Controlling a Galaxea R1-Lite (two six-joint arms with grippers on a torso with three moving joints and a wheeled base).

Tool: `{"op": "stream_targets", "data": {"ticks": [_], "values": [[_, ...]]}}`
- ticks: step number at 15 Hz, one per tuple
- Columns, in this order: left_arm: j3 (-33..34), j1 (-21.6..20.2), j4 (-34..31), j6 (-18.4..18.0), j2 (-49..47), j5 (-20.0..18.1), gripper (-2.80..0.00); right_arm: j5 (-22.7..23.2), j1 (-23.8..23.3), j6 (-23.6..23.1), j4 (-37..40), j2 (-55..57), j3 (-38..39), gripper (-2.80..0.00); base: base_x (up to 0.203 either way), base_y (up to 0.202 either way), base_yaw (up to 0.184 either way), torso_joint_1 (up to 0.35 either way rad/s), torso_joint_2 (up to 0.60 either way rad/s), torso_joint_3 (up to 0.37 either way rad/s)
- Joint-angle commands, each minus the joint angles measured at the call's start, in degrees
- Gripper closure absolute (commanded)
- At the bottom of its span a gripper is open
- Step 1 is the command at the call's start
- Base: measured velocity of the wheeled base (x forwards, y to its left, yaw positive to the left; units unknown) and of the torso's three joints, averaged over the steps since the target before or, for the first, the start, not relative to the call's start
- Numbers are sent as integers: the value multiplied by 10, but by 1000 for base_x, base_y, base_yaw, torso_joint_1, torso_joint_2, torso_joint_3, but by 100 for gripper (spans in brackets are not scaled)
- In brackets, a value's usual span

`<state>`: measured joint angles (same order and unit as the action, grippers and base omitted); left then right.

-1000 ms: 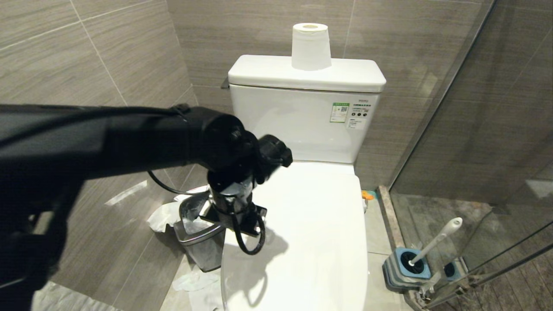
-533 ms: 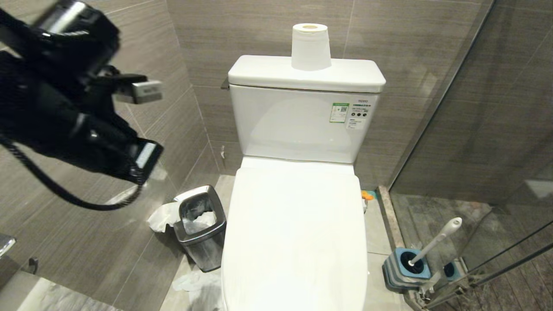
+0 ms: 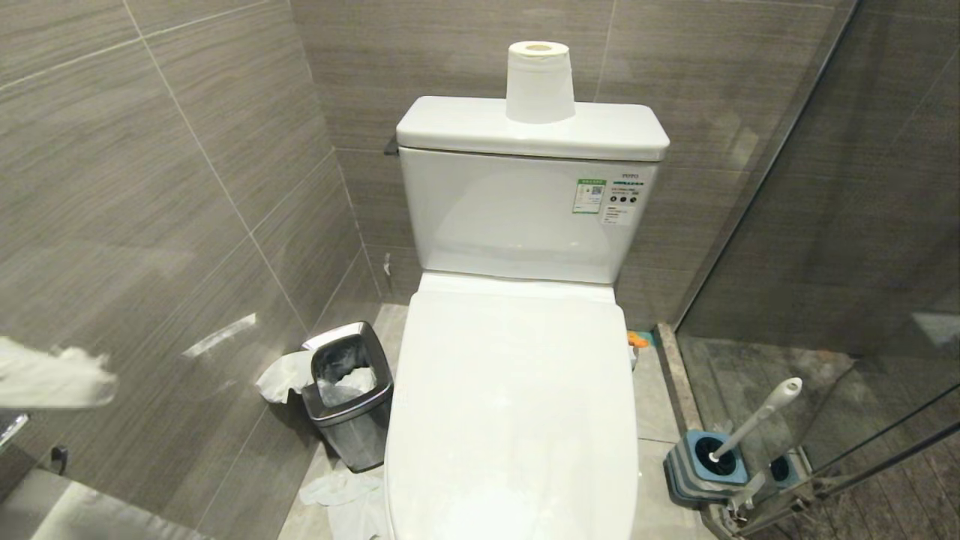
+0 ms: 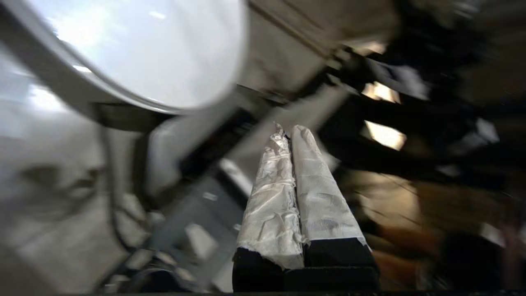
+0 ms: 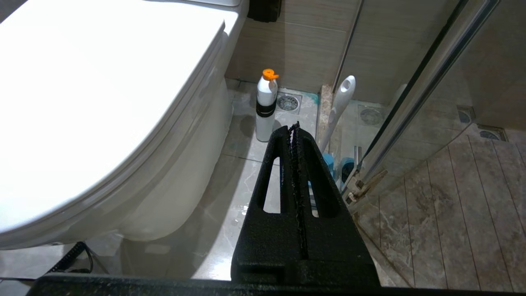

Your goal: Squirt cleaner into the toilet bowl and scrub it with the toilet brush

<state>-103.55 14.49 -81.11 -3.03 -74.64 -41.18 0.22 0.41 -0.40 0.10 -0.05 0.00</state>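
1. Left claw (image 4: 289,131): fingers pressed together, empty; it has swung clear of the toilet (image 3: 517,397).
2. Right claw (image 5: 295,127): closed, empty.
3. Lid down; toilet brush (image 3: 754,420) in holder at 4 o'clock, untouched.

Left hand (image 4: 289,131): two long tapering fingers (image 4: 320,197) wrapped in crinkled white tape or cloth, grey-smudged, on matte black bases; the two lie flush along a dark centre seam.

Right hand (image 5: 295,127): two matte black, rough-textured wedge-shaped fingers (image 5: 320,193), each with a long slot cut through, inner edges ragged. A coiled black cable (image 5: 68,257) lies at its base.
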Motion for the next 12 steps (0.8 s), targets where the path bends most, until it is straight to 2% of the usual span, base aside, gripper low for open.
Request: {"op": "stream_targets", "data": {"ticks": [1,2,3,5,6,7,8,12], "values": [[-8,-14,-62,-7,31,-146,0,0,0,0,0,0,0,0,0,0,0,0,0,0],[-13,-20,-64,-18,34,-179,0,0,0,0,0,0,0,0,0,0,0,0,0,0],[-28,-25,-65,-17,34,-180,0,0,0,0,0,0,0,0,0,0,0,0,0,0],[-48,-42,-65,-20,31,-157,0,0,0,0,0,0,0,0,0,0,0,0,0,0],[-54,-42,-65,-45,29,-128,0,0,0,0,0,0,0,0,0,0,0,0,0,0],[-64,-40,-65,-74,28,-81,0,0,0,0,0,0,0,0,0,0,0,0,0,0],[-71,-32,-60,-87,28,-40,0,0,0,0,0,0,0,0,0,0,0,0,0,0],[-73,9,58,-75,31,94,0,0,0,0,0,0,0,0,0,0,0,0,0,0]]}}
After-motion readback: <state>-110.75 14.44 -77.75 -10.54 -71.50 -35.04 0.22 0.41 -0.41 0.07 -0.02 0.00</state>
